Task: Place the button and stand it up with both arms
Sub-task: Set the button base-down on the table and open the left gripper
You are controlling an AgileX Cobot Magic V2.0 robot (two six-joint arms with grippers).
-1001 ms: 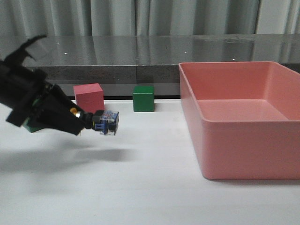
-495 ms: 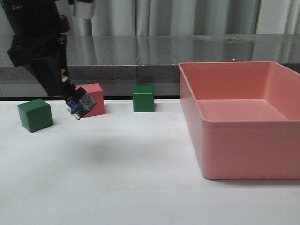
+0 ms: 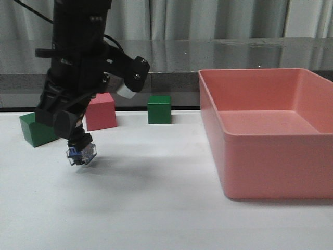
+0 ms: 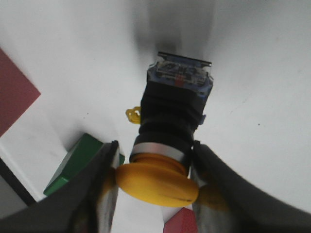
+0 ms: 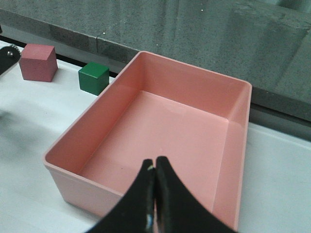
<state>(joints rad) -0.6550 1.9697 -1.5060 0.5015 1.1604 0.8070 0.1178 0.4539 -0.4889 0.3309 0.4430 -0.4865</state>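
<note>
My left gripper (image 3: 78, 140) points down at the table's left side, shut on the button (image 3: 81, 152). In the left wrist view the button (image 4: 172, 124) hangs base-down: yellow mushroom cap between my fingers (image 4: 104, 187), black-and-silver body, blue/clear block base toward the white table. In the front view the base sits just above or at the table surface; I cannot tell if it touches. My right gripper (image 5: 155, 165) is shut and empty, hovering above the pink bin (image 5: 194, 92); it does not show in the front view.
A green cube (image 3: 35, 130) and a pink cube (image 3: 100, 111) stand just behind the left gripper; another green cube (image 3: 159, 109) is farther right. The large pink bin (image 3: 270, 133) fills the table's right side. A dark counter ledge (image 3: 171, 78) runs along the back.
My left arm has swung from a sideways reach to pointing down, carrying the button from horizontal to base-down, forward of the cubes.
</note>
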